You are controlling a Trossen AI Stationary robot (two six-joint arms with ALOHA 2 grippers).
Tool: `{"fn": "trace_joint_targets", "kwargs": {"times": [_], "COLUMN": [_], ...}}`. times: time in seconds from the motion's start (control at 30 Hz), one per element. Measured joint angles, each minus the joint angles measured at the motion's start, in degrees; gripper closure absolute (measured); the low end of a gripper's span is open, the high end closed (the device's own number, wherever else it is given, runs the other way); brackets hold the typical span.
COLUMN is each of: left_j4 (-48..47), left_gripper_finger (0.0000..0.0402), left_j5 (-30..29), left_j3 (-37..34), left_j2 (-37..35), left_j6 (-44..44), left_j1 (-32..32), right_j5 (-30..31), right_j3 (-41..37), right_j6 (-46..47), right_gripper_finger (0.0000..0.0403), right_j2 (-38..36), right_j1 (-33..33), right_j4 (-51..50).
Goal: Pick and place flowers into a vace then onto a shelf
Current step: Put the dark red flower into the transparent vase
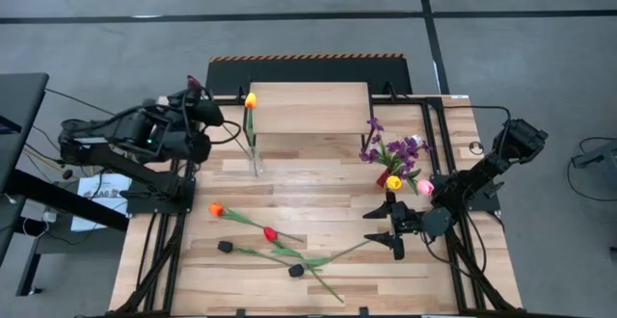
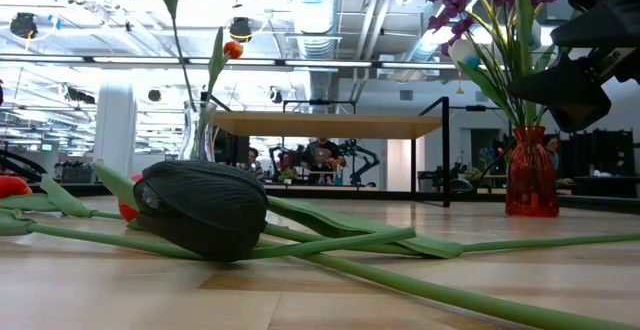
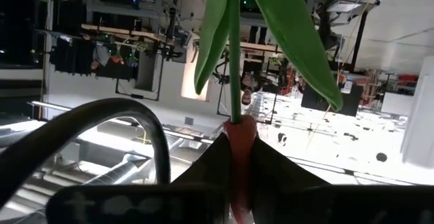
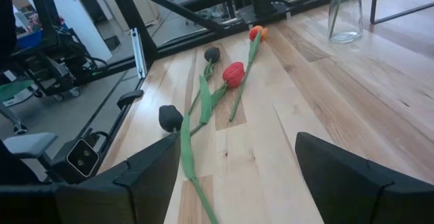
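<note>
My left gripper is raised over the table's far left, shut on a red-headed flower. The flower's green stem slants down toward a clear vase; whether its end is inside, I cannot tell. That vase holds an orange-yellow flower and stands in front of the shelf. An orange, a red and two black flowers lie flat on the table. My right gripper stands open low over the table near their stem ends, holding nothing. My left gripper pinches the flower's red head between its two fingers, just below where the stem joins it. The stem and its two leaves run straight away from the fingers. The flower is lifted clear of the table, head up at the gripper, stem hanging slantwise below.
A red vase with purple sprigs, a yellow and a pink flower stands at the right, beside my right arm. In the low view a black flower head lies close to the camera. Black frame rails run along the table's edges.
</note>
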Motion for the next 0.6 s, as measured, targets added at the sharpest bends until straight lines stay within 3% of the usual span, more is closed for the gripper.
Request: {"fn": "trace_joint_targets", "kwargs": {"times": [0.6], "left_j4": [-0.2], "left_gripper_finger": [0.0384], "left_j5": [4.9], "left_j3": [0.0], "left_j2": [0.6], "left_j6": [-9.5], "left_j1": [0.0], "right_j5": [-0.1], "right_j3": [0.0], "right_j6": [0.0], "right_gripper_finger": [0.0117], "right_j2": [0.0], "right_j1": [0.0], "right_j4": [0.0]}}
